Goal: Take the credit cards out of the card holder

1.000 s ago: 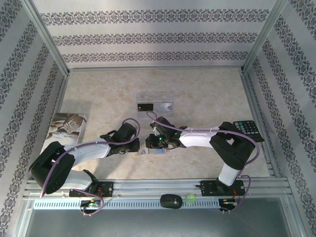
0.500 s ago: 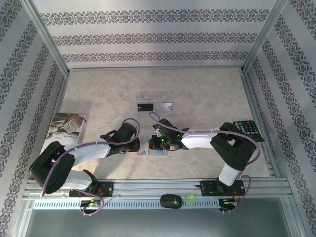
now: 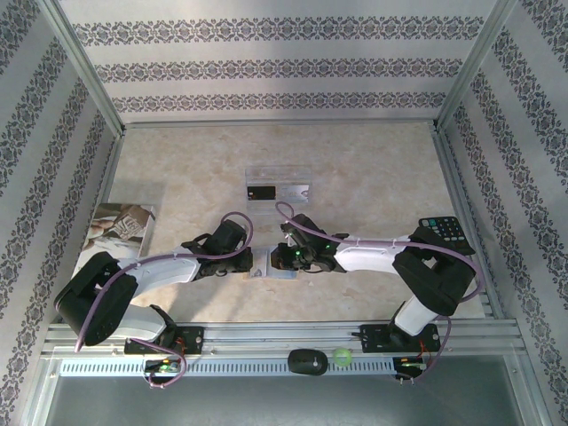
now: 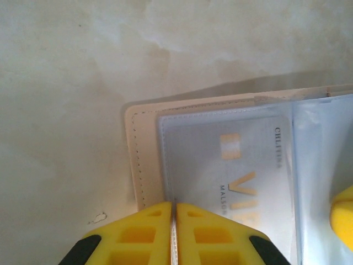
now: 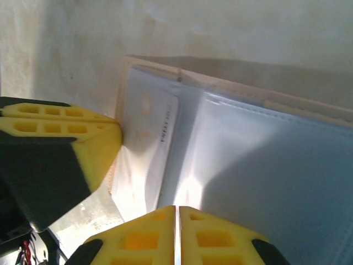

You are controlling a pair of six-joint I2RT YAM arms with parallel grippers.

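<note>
Patterned wallpaper walls (image 3: pixel 266 67), beige marbled tabletop (image 3: pixel 373 169), metal frame (image 3: pixel 82 62)

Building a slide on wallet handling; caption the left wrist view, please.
Left gripper pinches the open card holder by its clear sleeve, a pale credit card inside.

The card holder (image 5: pixel 265 165) lies open on the pale counter (image 5: pixel 71 49), its clear blue-grey sleeves facing up. A whitish card (image 5: pixel 157 143) sits in the left sleeve. The left tool (image 5: pixel 105 124) meets the holder's left edge. The right tool (image 5: pixel 176 215), its yellow fingers pressed together, is over the right sleeve.
</note>
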